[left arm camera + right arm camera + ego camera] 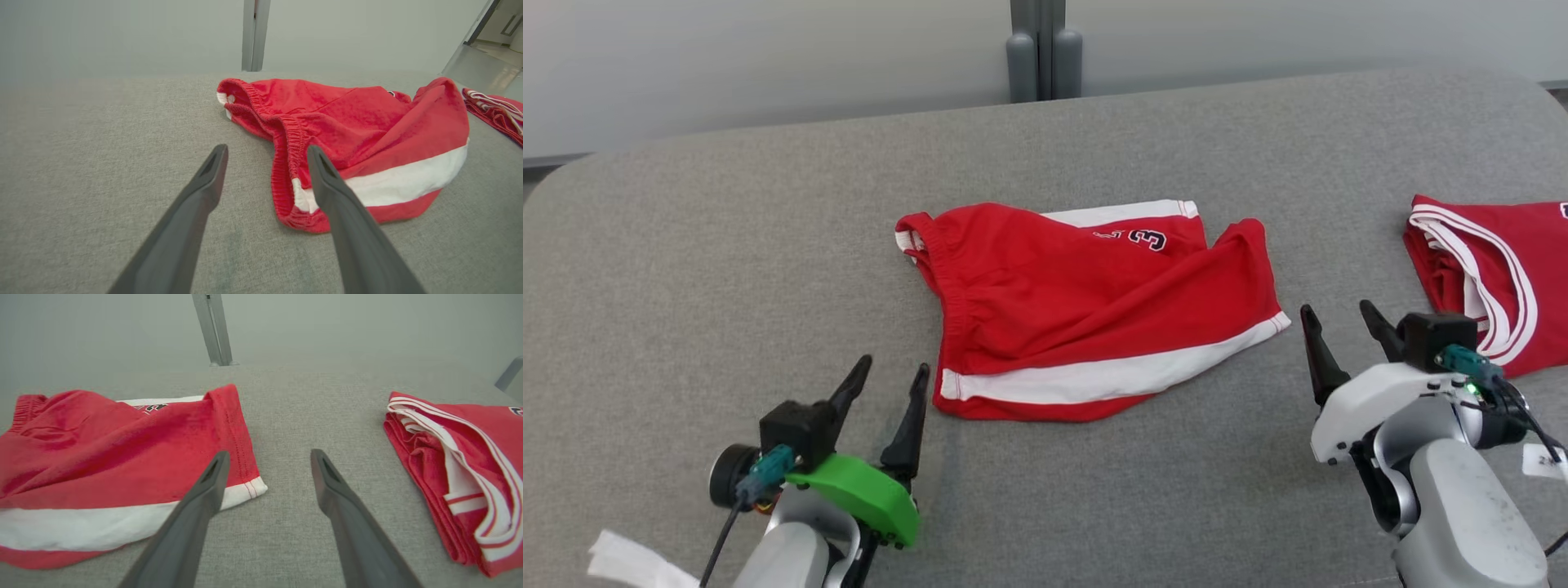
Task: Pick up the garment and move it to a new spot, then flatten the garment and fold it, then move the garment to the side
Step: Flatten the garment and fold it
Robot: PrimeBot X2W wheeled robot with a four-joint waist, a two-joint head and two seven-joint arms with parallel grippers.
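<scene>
Shorts (1086,310) lie rumpled between left gripper (894,365) and right gripper (1335,309), both released; a single-layer pinch could bunch them further.

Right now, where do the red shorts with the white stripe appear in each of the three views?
Head view: the red shorts lie at the centre of the grey table.
Left wrist view: the shorts fill the middle right.
Right wrist view: the shorts occupy the left half, cut by the left edge.
Shared landmark: the grey post at the table's far edge.
</scene>
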